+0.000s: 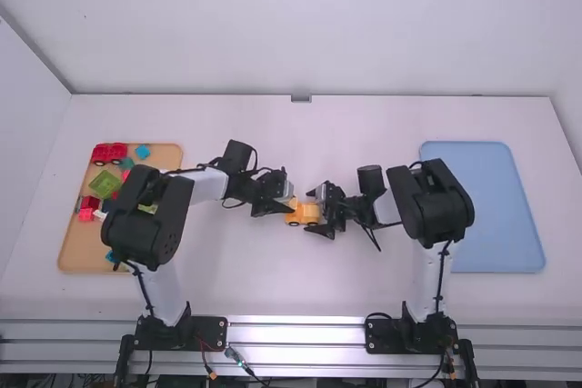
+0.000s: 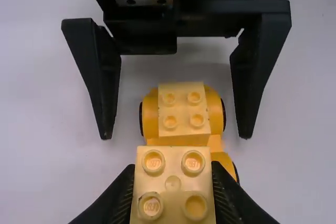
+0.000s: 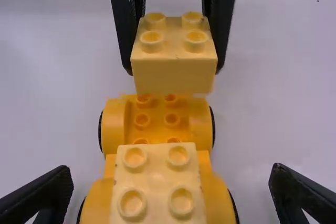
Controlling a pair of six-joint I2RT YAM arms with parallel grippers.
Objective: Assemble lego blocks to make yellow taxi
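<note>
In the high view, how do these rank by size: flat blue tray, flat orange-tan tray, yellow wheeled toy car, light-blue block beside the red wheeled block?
1. Blue tray and orange-tan tray: too alike to rank
2. Yellow toy car
3. Light-blue block

high view: lighting bright and even over the surface (image 1: 245,279); glare noted along the metal rail (image 1: 296,332). wrist views: dimmer, light diffuse. left wrist view: faint, soft-edged shadow on the surface beside the yellow block (image 2: 184,109).

Block (image 3: 175,72) above wheeled base (image 3: 113,127)
</note>
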